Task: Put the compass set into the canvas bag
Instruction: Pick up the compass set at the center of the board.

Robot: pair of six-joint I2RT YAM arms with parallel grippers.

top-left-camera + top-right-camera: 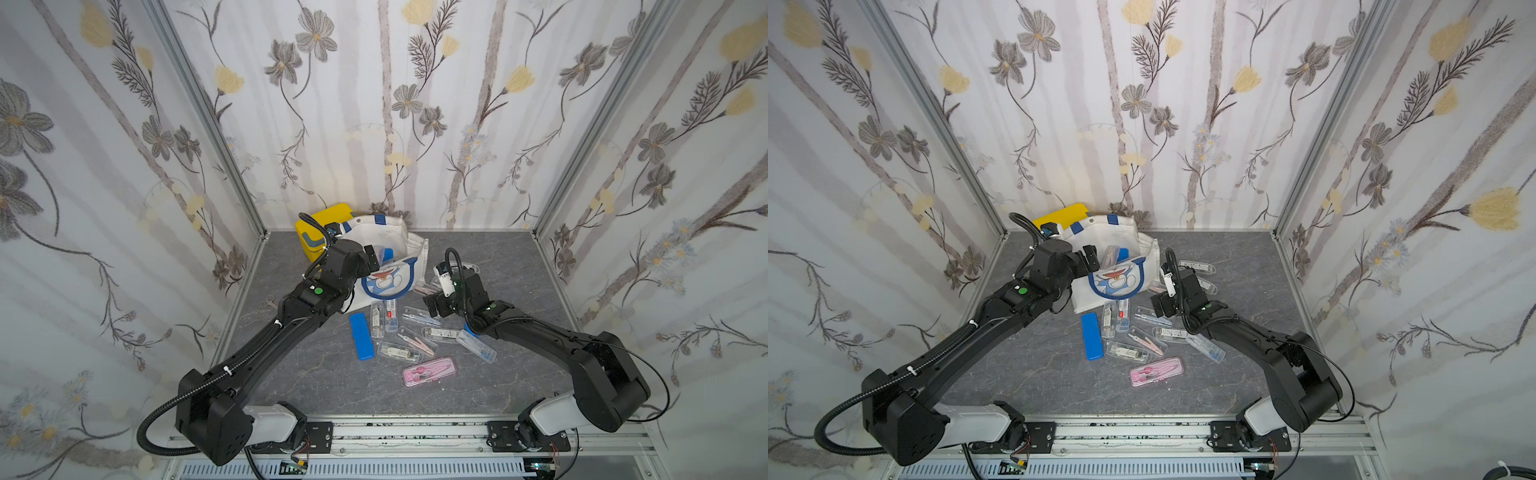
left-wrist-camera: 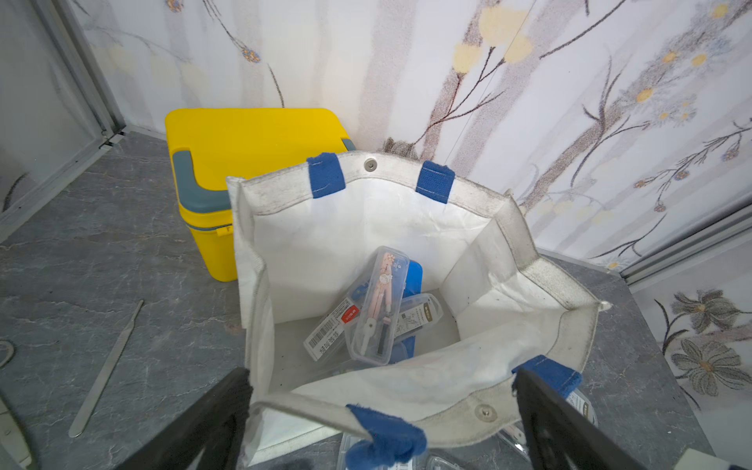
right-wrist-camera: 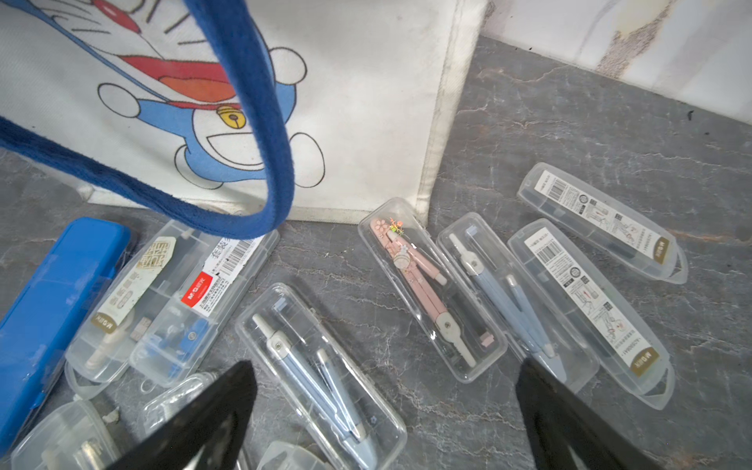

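Both gape empty: the left pincer [image 2: 382, 378] above the mouth of the canvas bag [image 2: 346, 236], the right pincer [image 3: 386, 366] over the table [image 3: 569, 122]. At least four compass sets [image 2: 376, 309] lie inside the bag, about a dozen more in front of it, and one yellow box [image 2: 244, 138] beside it.

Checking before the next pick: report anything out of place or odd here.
A slim metal blade-like tool lies loose on the table near the canvas bag, unlike the cased compass sets. The bag's front rim sags. Nothing looks spilled or broken.
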